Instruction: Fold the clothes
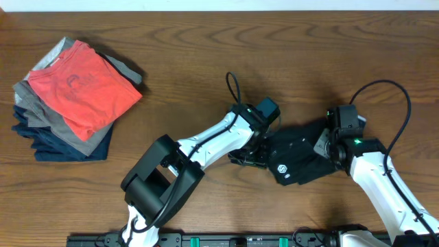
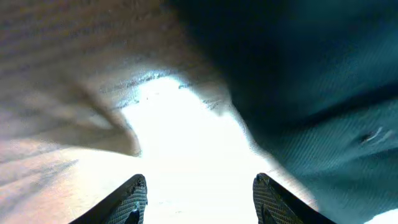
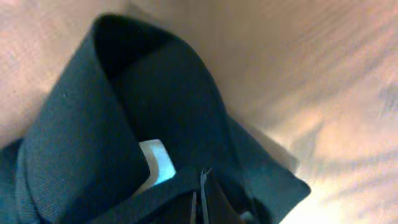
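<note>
At the centre right of the overhead frame, a black garment lies bunched on the wooden table, with one arm at each side of it. The left gripper sits at the garment's left edge. In its wrist view its fingers are spread apart with nothing between them, and the dark cloth fills the right of that frame. The right gripper is at the garment's right edge, its tips pinched together on a fold of cloth (a pale label shows just beside them). At the upper left, well apart, a stack of folded clothes is topped by a red shirt.
</note>
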`<state>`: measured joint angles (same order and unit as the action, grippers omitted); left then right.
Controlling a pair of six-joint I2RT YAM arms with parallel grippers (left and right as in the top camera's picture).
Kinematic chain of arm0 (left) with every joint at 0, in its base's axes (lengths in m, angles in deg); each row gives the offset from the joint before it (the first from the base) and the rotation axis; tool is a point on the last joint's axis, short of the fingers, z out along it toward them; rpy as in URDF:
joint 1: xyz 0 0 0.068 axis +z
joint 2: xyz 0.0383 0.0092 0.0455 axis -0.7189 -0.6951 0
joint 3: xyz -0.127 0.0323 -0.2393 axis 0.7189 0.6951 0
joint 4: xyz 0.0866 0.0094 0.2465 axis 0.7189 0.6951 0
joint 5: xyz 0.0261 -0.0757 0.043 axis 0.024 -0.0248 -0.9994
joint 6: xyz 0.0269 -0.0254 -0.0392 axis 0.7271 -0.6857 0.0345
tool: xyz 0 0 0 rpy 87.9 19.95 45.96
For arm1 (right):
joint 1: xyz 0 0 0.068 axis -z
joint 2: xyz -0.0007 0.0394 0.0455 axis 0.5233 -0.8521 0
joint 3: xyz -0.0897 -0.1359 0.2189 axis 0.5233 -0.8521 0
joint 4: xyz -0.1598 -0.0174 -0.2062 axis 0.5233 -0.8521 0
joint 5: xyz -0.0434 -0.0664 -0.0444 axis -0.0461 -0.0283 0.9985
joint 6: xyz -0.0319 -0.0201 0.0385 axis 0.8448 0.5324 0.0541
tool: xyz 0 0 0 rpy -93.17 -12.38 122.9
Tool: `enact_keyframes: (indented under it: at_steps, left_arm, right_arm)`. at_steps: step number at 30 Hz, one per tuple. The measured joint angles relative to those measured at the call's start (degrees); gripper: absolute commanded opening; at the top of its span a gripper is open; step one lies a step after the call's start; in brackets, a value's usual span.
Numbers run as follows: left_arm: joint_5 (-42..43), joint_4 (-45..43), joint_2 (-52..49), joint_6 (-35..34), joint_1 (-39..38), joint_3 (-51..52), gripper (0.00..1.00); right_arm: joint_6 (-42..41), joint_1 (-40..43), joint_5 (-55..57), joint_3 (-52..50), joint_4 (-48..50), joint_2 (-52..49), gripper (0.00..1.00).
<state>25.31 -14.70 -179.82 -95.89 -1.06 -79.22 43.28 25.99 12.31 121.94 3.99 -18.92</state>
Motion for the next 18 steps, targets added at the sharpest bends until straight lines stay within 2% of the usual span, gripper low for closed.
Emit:
enact_keyframes:
  at_steps: [2, 5, 8, 9, 14, 18]
  left_arm:
    - [-0.2, 0.0, 0.0, -0.2, -0.6, 0.0, 0.53]
    - [-0.2, 0.1, 0.0, -0.6, -1.5, 0.0, 0.5]
    - [-0.2, 0.5, 0.0, -0.5, -1.7, 0.0, 0.5]
    - [-0.3, 0.8, 0.1, -0.3, -1.5, 0.0, 0.51]
    - [-4.1, 0.9, 4.3, 1.8, 2.7, 0.0, 0.63]
    - [-6.6, -5.1, 10.8, 2.3, 9.0, -0.4, 0.67]
  right_arm:
    - [2.7, 0.4, 1.4, 0.0, 1.9, 0.0, 0.24]
    - [5.2, 0.4, 2.6, 0.0, 2.8, 0.0, 0.33]
    - [7.2, 0.4, 5.0, 0.0, 1.9, 0.0, 0.55]
    - [7.8, 0.4, 6.2, 0.0, 1.2, 0.0, 0.57]
    - [9.8, 0.5, 6.7, 2.8, -4.0, 1.5, 0.51]
    - [12.3, 0.5, -4.8, 8.3, -7.2, 5.9, 0.42]
